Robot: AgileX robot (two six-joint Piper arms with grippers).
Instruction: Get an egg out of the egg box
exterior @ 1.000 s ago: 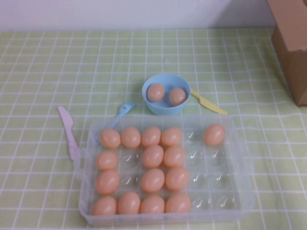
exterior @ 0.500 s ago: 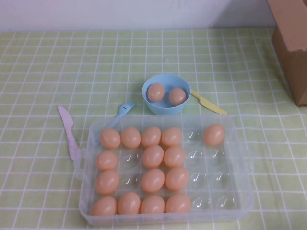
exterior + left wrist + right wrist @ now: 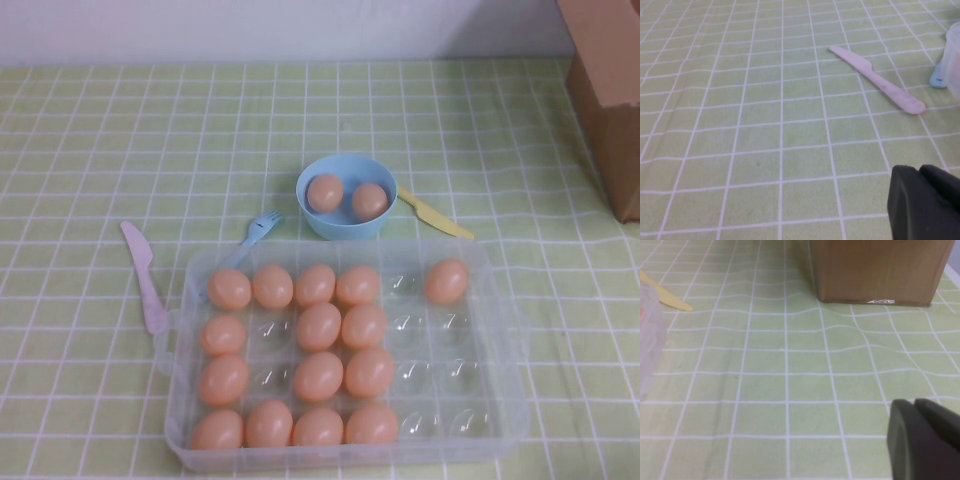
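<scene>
The clear egg box (image 3: 505, 330) sits at the near middle of the table in the high view. Several orange-tan eggs fill its left four columns except two cups in the second, and a lone egg (image 3: 446, 281) sits in the far right cup. Neither arm shows in the high view. My left gripper (image 3: 917, 169) is shut and empty, low over the cloth left of the box; a corner of the box (image 3: 955, 55) shows there. My right gripper (image 3: 914, 402) is shut and empty over the cloth right of the box, whose edge (image 3: 647, 340) shows in its view.
A light-blue bowl (image 3: 345, 228) holding two eggs stands just behind the box. A blue fork (image 3: 258, 230) and a pink knife (image 3: 144, 277) lie to its left, and a yellow knife (image 3: 435, 214) to its right. A cardboard box (image 3: 610, 90) stands far right.
</scene>
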